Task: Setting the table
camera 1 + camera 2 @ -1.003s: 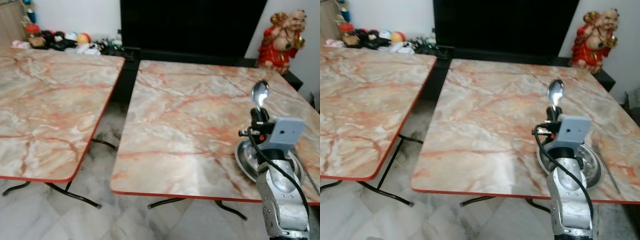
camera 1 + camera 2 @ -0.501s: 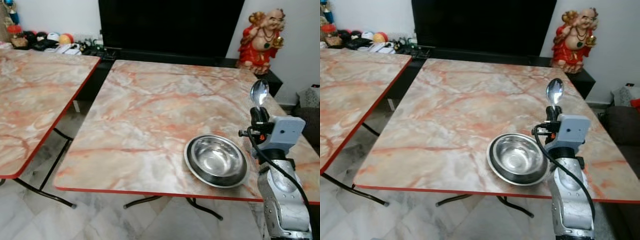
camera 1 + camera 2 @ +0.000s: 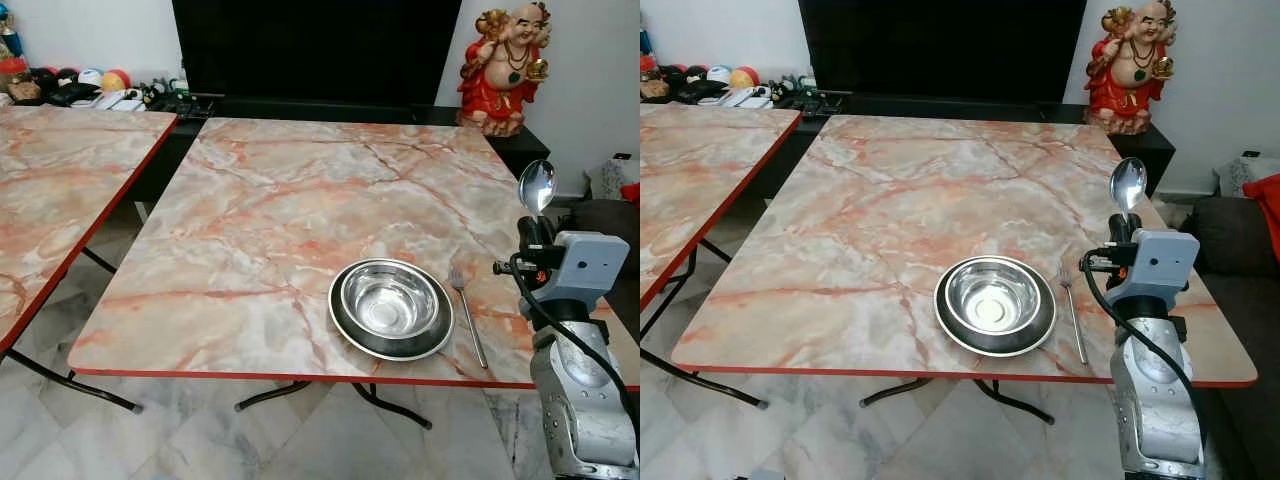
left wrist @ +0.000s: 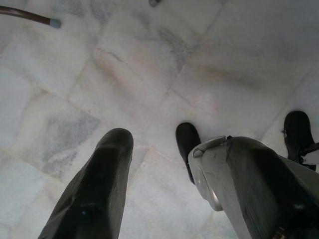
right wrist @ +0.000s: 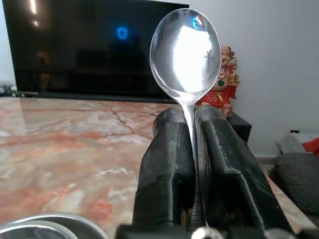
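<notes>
From my seat, the far left shows a second marble-patterned table (image 3: 60, 190), well apart from the job. My left gripper (image 4: 164, 184) hangs idle over pale floor tiles (image 4: 124, 74), its jaws spread with nothing between them. The worktop (image 3: 280, 220) ahead is glossy, pink-veined stone-look laminate with a thin red edge. Near its front edge sits a round steel bowl (image 3: 390, 307), mirror-bright, nested on a wider flat rim. Just beside it on the right lies a slim steel fork (image 3: 467, 315), tines pointing away from me. Further right, my right gripper (image 5: 194, 144) stands above the table near its right edge, jaws pinching the neck of a polished spoon (image 5: 186, 55) held upright, its oval bowl uppermost.

My worry is the setting down. The spoon is smooth metal gripped on a narrow stem, so I judge it could twist or slip as I tilt it flat. The free strip right of the fork is wide, but a careless sweep could knock the fork or send the spoon off the slick edge.
</notes>
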Robot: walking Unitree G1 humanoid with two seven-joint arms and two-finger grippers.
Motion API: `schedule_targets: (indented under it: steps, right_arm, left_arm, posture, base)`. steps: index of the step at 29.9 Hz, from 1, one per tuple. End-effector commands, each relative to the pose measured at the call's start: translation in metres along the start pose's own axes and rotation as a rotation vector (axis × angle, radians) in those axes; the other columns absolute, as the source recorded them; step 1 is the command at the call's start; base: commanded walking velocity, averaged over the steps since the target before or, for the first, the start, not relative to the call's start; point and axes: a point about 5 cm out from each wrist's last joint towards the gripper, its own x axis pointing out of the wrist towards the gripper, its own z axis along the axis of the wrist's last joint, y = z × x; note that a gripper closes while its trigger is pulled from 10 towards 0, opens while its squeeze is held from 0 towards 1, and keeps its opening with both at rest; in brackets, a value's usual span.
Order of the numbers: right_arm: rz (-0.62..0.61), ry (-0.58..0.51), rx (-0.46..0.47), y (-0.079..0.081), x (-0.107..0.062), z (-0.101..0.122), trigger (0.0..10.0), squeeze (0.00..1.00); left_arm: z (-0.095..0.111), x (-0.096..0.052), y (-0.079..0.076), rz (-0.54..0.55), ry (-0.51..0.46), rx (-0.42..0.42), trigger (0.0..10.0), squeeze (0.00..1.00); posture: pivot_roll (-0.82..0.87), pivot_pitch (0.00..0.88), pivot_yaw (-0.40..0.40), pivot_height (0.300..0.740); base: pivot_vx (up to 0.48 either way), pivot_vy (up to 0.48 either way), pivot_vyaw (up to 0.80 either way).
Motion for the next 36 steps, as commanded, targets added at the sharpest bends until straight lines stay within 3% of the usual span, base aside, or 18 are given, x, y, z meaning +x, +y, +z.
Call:
schedule_targets:
  steps: [1,5,8,14,20,36]
  right_arm:
    - [-0.026,0.054,-0.041,-0.011,-0.002,-0.008,10.0,0.0]
    - [-0.058,0.155,-0.107,-0.028,-0.002,-0.02,10.0,0.0]
    - [-0.075,0.148,-0.106,-0.035,-0.002,-0.02,10.0,0.0]
    - [-0.022,0.023,-0.028,-0.017,-0.003,-0.002,10.0,0.0]
    - [-0.022,-0.063,0.045,-0.009,-0.003,0.008,10.0,0.0]
    - [-0.027,-0.066,0.054,-0.006,-0.001,0.007,10.0,0.0]
  left_arm:
    - [-0.002,-0.001,0.001,0.001,0.011,-0.002,10.0,0.0]
    - [-0.001,-0.001,0.002,-0.012,0.006,-0.007,10.0,0.0]
    - [-0.001,-0.001,0.004,0.001,-0.008,-0.024,10.0,0.0]
    - [-0.002,-0.002,0.01,0.017,0.002,-0.022,10.0,0.0]
    - [-0.003,-0.004,0.019,0.044,0.0,-0.013,10.0,0.0]
    - [-0.005,-0.004,0.018,0.037,0.008,-0.017,10.0,0.0]
  posture:
    - [-0.07,0.096,-0.03,0.74]
    - [-0.07,0.105,-0.027,0.74]
    - [-0.07,0.108,-0.023,0.74]
    - [-0.07,0.119,-0.013,0.74]
    - [-0.07,0.122,-0.012,0.74]
    - [-0.06,0.132,-0.015,0.74]
  base:
    - [0.0,0.0,0.0]
    - [0.0,0.0,0.0]
    - [0.0,0.0,0.0]
    - [0.0,0.0,0.0]
    - [0.0,0.0,0.0]
    - [0.218,0.0,0.0]
